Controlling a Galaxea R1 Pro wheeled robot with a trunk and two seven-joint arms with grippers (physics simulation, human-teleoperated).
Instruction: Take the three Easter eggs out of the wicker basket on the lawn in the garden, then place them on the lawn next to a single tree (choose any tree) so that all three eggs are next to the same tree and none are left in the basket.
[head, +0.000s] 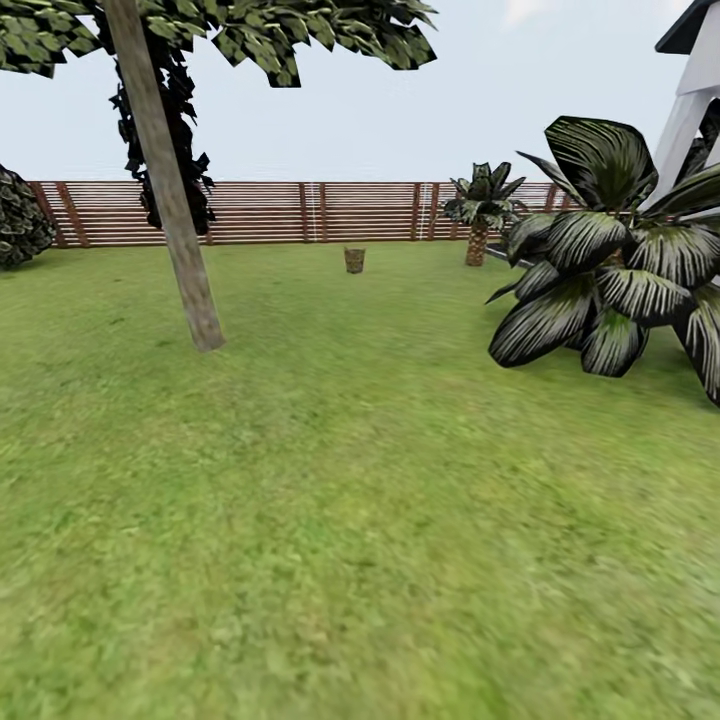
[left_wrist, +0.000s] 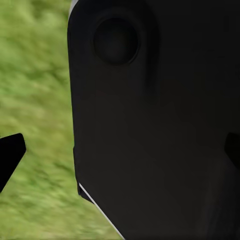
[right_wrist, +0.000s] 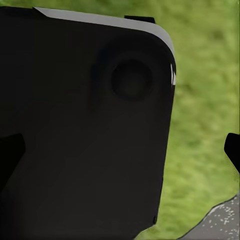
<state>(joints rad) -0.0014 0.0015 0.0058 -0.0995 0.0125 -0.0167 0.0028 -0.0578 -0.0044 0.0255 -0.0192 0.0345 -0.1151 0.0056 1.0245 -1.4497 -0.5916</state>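
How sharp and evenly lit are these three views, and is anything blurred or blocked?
Head view: flat, even light; the lawn is smeared up close, while the fence and small basket stay fairly crisp. Left wrist view: grass is soft and blurred, with a dark body blocking much of it. Right wrist view: likewise, a dark body in front of blurred grass.

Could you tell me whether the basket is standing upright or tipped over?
Upright: the basket stands level on the lawn, far off near the fence.

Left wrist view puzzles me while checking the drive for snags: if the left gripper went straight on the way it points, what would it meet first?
Probably the large black robot panel right ahead, between the fingertips of the left gripper; depth is unclear. The lawn lies beyond.
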